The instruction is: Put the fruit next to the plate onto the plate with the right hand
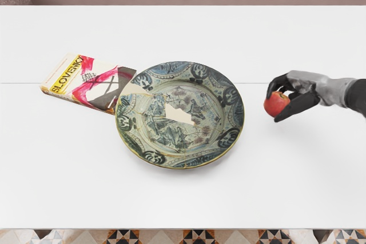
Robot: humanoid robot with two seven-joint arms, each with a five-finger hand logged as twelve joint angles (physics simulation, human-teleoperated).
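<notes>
Plate (229, 141): nearest you, patterned, mid-table (183, 204).
Apple (276, 104): red, right of the plate and apart from it, not on it.
Right hand (291, 96): your dark fingers wrap the apple.
Book (86, 81): farthest back, at the plate's far-left rim.

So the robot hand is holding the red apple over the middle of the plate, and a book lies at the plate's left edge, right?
Not quite. In the head view the right robot hand grips the red apple beside the plate, off its right edge, not over its middle. The book does lie at the plate's left edge.
</notes>
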